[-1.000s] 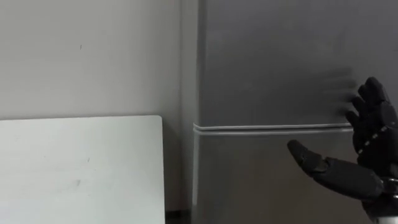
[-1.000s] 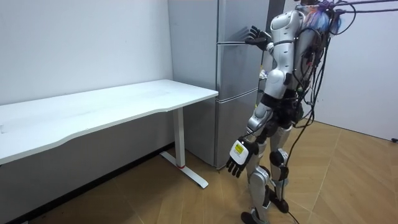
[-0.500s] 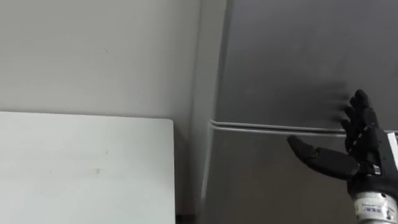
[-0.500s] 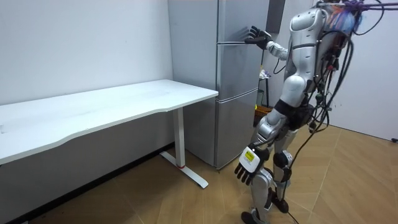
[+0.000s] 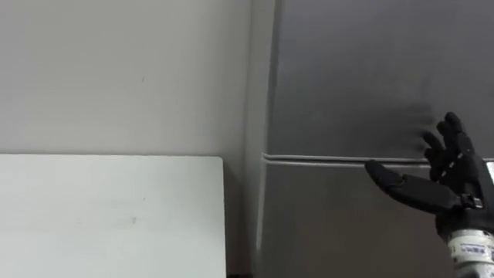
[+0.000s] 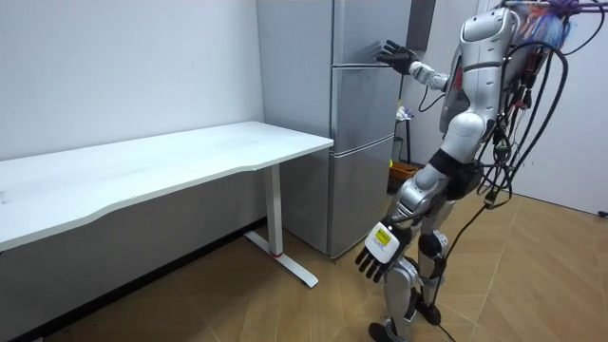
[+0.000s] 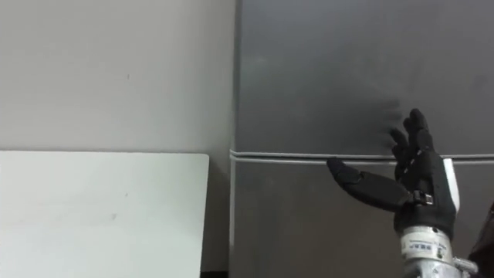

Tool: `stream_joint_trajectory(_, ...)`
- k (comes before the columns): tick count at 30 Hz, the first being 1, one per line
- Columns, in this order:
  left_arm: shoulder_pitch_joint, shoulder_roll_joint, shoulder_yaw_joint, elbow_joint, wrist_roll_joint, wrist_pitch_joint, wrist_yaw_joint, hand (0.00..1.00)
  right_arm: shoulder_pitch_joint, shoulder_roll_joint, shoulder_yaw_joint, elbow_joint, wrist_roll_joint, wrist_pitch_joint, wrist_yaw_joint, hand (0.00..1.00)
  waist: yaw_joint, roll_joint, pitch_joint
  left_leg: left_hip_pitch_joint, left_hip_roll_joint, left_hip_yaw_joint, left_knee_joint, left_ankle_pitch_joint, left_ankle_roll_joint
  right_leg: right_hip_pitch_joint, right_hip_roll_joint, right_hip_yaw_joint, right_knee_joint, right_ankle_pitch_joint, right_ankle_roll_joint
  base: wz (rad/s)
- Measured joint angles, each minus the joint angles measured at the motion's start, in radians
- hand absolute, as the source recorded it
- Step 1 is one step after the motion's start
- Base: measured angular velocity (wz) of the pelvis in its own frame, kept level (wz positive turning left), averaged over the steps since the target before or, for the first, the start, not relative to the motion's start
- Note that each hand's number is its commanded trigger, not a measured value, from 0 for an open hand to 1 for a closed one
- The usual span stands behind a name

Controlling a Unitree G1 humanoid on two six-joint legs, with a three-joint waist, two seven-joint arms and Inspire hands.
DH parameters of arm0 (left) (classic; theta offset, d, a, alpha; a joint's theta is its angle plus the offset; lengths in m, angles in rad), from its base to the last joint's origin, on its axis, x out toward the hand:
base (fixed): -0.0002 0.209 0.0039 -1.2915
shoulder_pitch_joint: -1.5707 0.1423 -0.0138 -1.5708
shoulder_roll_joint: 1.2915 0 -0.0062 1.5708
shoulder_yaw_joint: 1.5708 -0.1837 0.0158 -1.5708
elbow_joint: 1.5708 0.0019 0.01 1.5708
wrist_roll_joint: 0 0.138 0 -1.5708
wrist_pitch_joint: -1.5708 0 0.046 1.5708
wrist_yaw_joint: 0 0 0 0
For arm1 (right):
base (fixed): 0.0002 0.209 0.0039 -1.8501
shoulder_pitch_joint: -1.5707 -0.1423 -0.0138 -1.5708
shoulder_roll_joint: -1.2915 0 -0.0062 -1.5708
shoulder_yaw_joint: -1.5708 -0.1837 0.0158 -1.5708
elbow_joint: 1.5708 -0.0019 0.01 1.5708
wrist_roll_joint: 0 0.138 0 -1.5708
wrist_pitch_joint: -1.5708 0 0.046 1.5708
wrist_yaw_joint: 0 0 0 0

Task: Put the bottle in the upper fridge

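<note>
Wall [image 5: 116,69] upper left, white table [image 5: 108,220] lower left. Grey fridge [image 5: 363,77] fills frame right, upper door shut. Right hand [image 5: 446,189] at lower right, fingers spread wide, by seam btwn doors. Left hand [image 6: 375,258] hangs low centre-right in room view, fingers relaxed. Bottle: can't tell where.

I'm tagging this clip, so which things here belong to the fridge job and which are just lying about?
Job: fridge, doors shut; right hand, open, raised by the seam between its doors; left hand, open and empty, hanging at the robot's side.
Just about: white table beside the fridge.
</note>
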Motion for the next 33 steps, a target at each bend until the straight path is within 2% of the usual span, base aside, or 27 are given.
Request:
stream_joint_trajectory(3,0.027,-0.007,0.015,0.001,-0.012,-0.001,0.002,0.0,0.081,0.0,-0.038,0.0,0.002,0.029,-0.012,0.0,-0.019,-0.007,-0.0012,0.009,-0.001,0.002,-0.021,0.001,0.0,0.006,0.003,0.004,-0.007,-0.002,-0.004,-0.02)
stream_joint_trajectory(5,0.041,-0.009,0.021,0.004,-0.017,-0.001,0.002,0.0,0.122,0.0,-0.072,0.0,0.019,0.042,-0.019,0.0,-0.027,-0.013,0.0033,0.016,-0.001,0.006,-0.032,0.002,-0.001,0.007,0.006,0.007,-0.007,0.0,-0.009,-0.06)
stream_joint_trajectory(8,0.055,-0.012,0.043,0.004,-0.056,-0.006,0.009,0.0,0.161,0.0,-0.141,0.0,0.085,0.047,-0.058,0.0,-0.058,-0.012,0.0153,0.016,0.0,0.008,-0.045,-0.001,-0.005,0.004,0.008,0.007,-0.011,-0.007,-0.008,0.0)
stream_joint_trajectory(10,0.056,-0.013,0.056,0.004,-0.082,-0.02,0.02,0.0,0.161,0.0,-0.182,0.0,0.094,0.047,-0.078,0.0,-0.078,-0.009,0.0148,0.017,-0.001,0.008,-0.044,-0.005,-0.006,0.003,0.007,0.004,-0.011,-0.013,-0.007,0.0)
stream_joint_trajectory(13,0.054,-0.013,0.071,0.003,-0.108,-0.046,0.035,0.0,0.161,-0.003,-0.253,0.01,0.115,0.042,-0.126,0.0,-0.089,-0.007,0.0151,0.021,0.0,0.009,-0.046,-0.011,-0.008,0.004,0.008,0.006,-0.01,-0.022,-0.006,-0.03)
stream_joint_trajectory(16,0.054,-0.015,0.072,0.003,-0.136,-0.049,0.042,0.0,0.185,-0.003,-0.288,0.021,0.136,0.042,-0.156,0.0,-0.098,-0.001,0.0142,0.024,0.003,0.015,-0.047,-0.018,-0.011,0.004,0.011,0.011,-0.011,-0.027,-0.005,-0.06)
stream_joint_trajectory(23,0.055,-0.025,0.089,0.005,-0.158,-0.054,0.073,0.0,0.285,-0.002,-0.295,0.091,0.303,0.042,-0.217,0.0,-0.099,0.012,0.0115,0.027,0.002,0.024,-0.048,-0.024,-0.009,0.005,0.009,0.017,-0.009,-0.033,-0.003,-0.01)
stream_joint_trajectory(24,0.054,-0.026,0.089,0.007,-0.176,-0.054,0.087,0.0,0.293,-0.002,-0.295,0.138,0.339,0.041,-0.232,0.0,-0.097,0.016,0.0107,0.03,0.002,0.027,-0.048,-0.026,-0.009,0.005,0.01,0.022,-0.009,-0.034,-0.002,-0.07)
stream_joint_trajectory(26,0.056,-0.026,0.09,0.015,-0.212,-0.057,0.102,0.0,0.326,0.0,-0.295,0.192,0.413,0.042,-0.248,0.0,-0.09,0.017,0.0145,0.038,0.002,0.031,-0.053,-0.027,-0.008,0.008,0.01,0.026,-0.011,-0.036,0.001,-0.03)
stream_joint_trajectory(28,0.07,-0.026,0.09,0.024,-0.283,-0.058,0.118,0.0,0.363,0.004,-0.296,0.262,0.547,0.041,-0.255,0.0,-0.097,0.025,0.0125,0.044,0.001,0.027,-0.051,-0.033,-0.007,0.02,0.009,0.023,-0.011,-0.04,0.002,0.04)
stream_joint_trajectory(32,0.075,-0.034,0.09,0.042,-0.291,-0.058,0.135,0.0,0.419,0.052,-0.288,0.416,0.557,0.037,-0.261,0.0,-0.097,0.035,0.0139,0.064,0.001,0.033,-0.057,-0.035,-0.009,0.023,0.009,0.03,-0.003,-0.051,0.003,-0.03)
stream_joint_trajectory(33,0.075,-0.036,0.09,0.045,-0.291,-0.058,0.136,0.0,0.426,0.053,-0.275,0.448,0.557,0.035,-0.26,0.0,-0.097,0.036,0.0139,0.067,0.001,0.035,-0.061,-0.035,-0.009,0.023,0.009,0.031,-0.003,-0.051,0.003,-0.05)
